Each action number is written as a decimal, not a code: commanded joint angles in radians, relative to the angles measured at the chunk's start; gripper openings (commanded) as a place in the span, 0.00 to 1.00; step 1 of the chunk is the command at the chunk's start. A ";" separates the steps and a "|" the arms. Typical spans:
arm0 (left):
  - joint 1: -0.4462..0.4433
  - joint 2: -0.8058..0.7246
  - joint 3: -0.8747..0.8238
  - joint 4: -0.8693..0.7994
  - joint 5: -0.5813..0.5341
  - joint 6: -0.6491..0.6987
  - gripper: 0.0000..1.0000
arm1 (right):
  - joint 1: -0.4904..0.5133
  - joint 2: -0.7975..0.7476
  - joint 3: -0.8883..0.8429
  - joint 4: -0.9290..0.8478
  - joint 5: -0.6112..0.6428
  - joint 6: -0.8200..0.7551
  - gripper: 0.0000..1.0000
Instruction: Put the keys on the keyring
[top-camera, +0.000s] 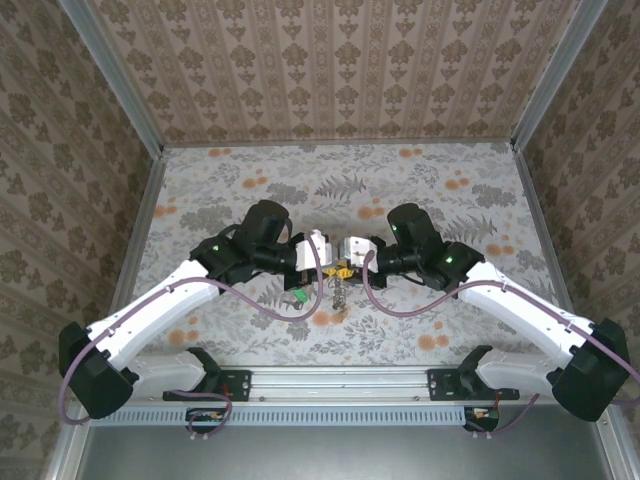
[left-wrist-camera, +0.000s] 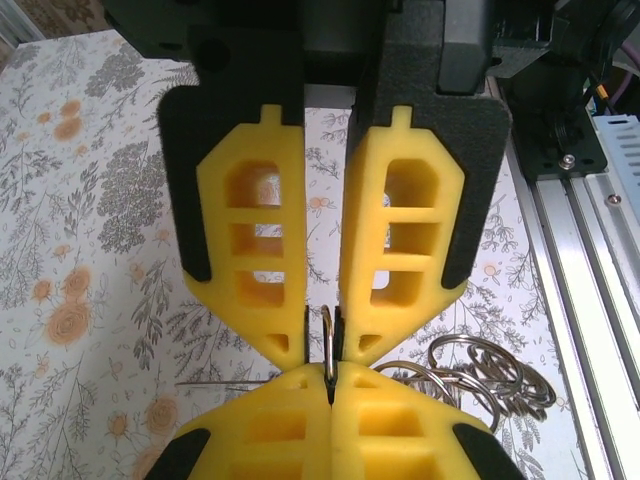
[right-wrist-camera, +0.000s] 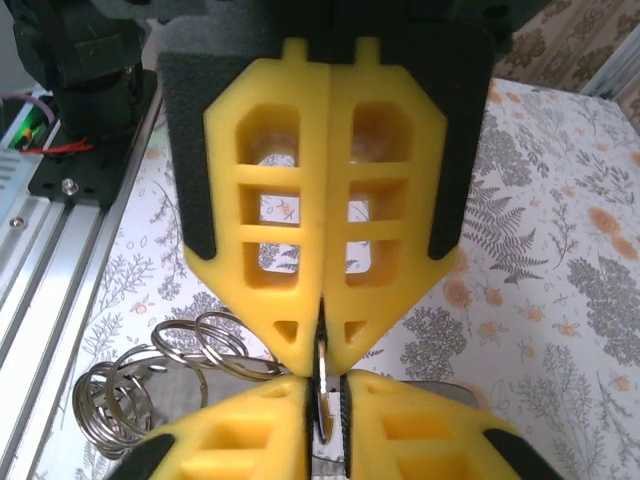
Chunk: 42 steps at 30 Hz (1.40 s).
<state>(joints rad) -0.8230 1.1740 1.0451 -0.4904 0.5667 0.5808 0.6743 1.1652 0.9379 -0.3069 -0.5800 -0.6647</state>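
Note:
My two grippers meet tip to tip over the middle of the table, the left gripper (top-camera: 330, 268) facing the right gripper (top-camera: 350, 268). A thin metal ring (left-wrist-camera: 327, 335), seen edge-on, runs between both pairs of yellow fingers. The left gripper is shut on that ring (right-wrist-camera: 323, 385). The right gripper has it in a narrow slit. A bunch of metal split rings (left-wrist-camera: 490, 370) hangs beside the tips, and in the right wrist view the bunch (right-wrist-camera: 130, 390) is at lower left. A thin wire (left-wrist-camera: 220, 380) trails left. A small green piece (top-camera: 298, 297) sits under the left gripper. Blue key hidden.
The floral tablecloth (top-camera: 450, 200) lies around the grippers. The aluminium rail (top-camera: 340, 380) with the arm bases runs along the near edge. Purple cables (top-camera: 250, 295) loop under both arms. Patterned walls close the back and sides.

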 joint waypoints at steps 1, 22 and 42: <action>-0.002 0.006 0.051 0.008 0.029 0.009 0.00 | 0.014 0.013 0.048 -0.036 -0.021 -0.030 0.06; 0.212 -0.331 -0.206 0.072 -0.131 -0.358 0.53 | -0.057 -0.181 -0.279 0.453 -0.124 0.117 0.00; 0.205 0.113 -0.113 -0.243 -0.142 0.209 0.49 | -0.106 -0.305 -0.177 0.120 0.212 -0.098 0.00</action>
<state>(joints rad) -0.5987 1.2476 0.8955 -0.6357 0.4686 0.6498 0.5964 0.8955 0.6975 -0.0994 -0.5056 -0.7349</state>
